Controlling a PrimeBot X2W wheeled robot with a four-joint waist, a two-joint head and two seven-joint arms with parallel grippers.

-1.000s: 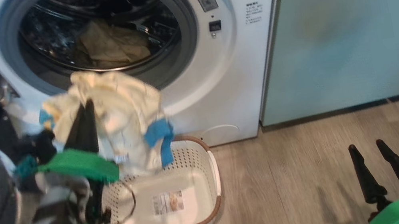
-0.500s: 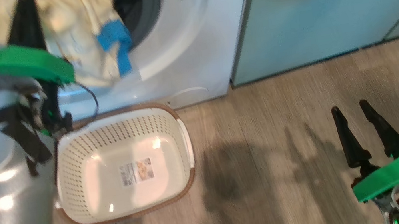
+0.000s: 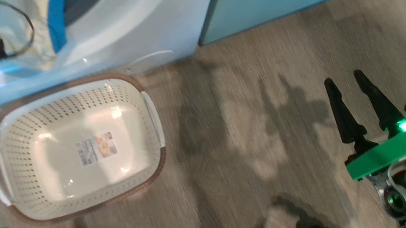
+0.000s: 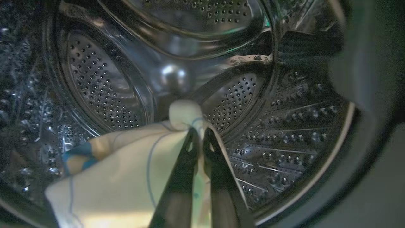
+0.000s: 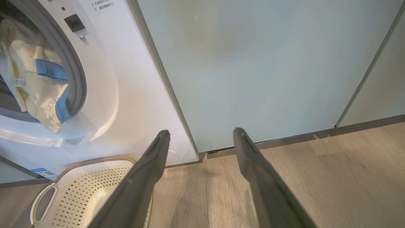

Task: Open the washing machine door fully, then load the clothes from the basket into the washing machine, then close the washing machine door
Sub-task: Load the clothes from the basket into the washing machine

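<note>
Cream-yellow bear-print garments (image 4: 120, 177), hanging outside a second ago, now reach inside the steel drum (image 4: 104, 91) of the white washing machine (image 5: 126, 95), clenched in the left gripper (image 4: 199, 131). The perforated cream plastic basket (image 3: 9, 138) on the floor is empty. The right gripper (image 3: 342, 76) gapes idle. Release likely comes next.

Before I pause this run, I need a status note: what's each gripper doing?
Left gripper: shut on the pale cream-yellow soft garment, inside the perforated steel drum.
Right gripper: open, holding nothing.
</note>
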